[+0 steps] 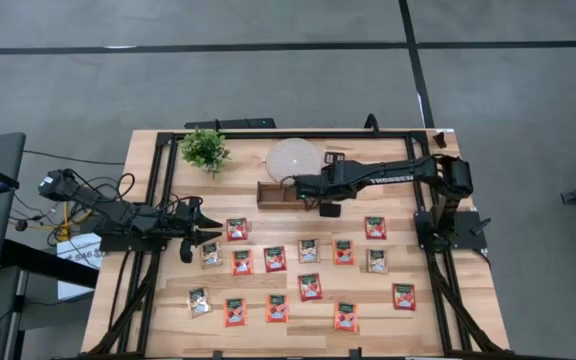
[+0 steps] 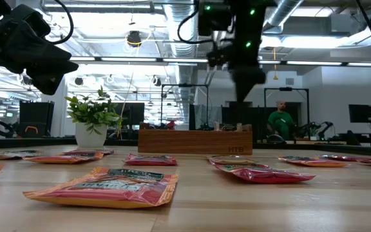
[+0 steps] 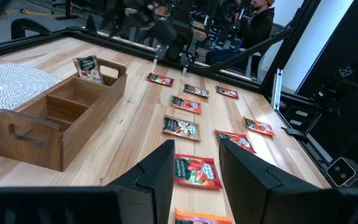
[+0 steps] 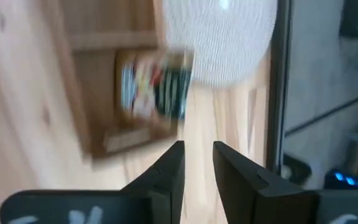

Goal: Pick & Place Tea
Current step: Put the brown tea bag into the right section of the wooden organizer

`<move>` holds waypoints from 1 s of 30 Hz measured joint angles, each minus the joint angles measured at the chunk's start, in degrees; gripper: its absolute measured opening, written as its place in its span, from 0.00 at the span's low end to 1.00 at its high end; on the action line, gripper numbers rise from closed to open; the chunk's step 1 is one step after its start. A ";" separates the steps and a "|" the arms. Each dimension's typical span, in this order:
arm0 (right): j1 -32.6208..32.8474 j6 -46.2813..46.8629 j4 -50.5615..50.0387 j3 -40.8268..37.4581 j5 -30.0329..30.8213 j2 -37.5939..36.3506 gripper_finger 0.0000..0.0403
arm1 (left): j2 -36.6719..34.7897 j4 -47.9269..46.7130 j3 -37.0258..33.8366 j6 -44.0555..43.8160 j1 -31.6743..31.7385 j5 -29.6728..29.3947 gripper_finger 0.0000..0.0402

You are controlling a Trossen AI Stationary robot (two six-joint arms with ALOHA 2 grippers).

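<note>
Several small square tea sachets [image 1: 275, 259], mostly red-orange, lie flat in rows across the wooden table. One pale sachet with a dark green label [image 4: 154, 84] stands leaning in an end compartment of the brown wooden tray [image 3: 61, 118]. My right gripper [image 4: 197, 155] hangs above that end of the tray [image 1: 268, 193], pointing steeply down, open by a narrow gap, with nothing between its fingers. At the table's left side my left gripper [image 3: 197, 168] waits open and nearly level, above a red sachet [image 3: 194, 172] without touching it.
A round white woven disc [image 1: 295, 158] lies just behind the tray, and a small potted plant [image 1: 205, 150] stands at the far left. A black frame [image 1: 158, 200] runs around the table's edges. A person [image 2: 279, 121] is in the room beyond the table.
</note>
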 joint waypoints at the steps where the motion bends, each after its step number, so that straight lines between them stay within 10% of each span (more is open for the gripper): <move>1: 0.53 1.41 -3.49 0.37 -0.30 -0.17 0.18 | 0.00 0.00 0.00 0.00 0.01 0.00 0.29; 12: 11.56 16.25 -12.97 -14.87 -21.00 -15.25 0.18 | 0.05 -0.68 0.00 0.00 0.00 0.01 0.29; 21: 24.82 34.65 2.68 -31.74 -24.43 -29.34 0.18 | 0.05 -0.81 0.00 0.00 0.01 0.01 0.29; 30: 29.07 37.40 11.63 -38.80 -25.89 -28.57 0.24 | 0.05 -0.79 0.00 0.00 0.00 0.00 0.29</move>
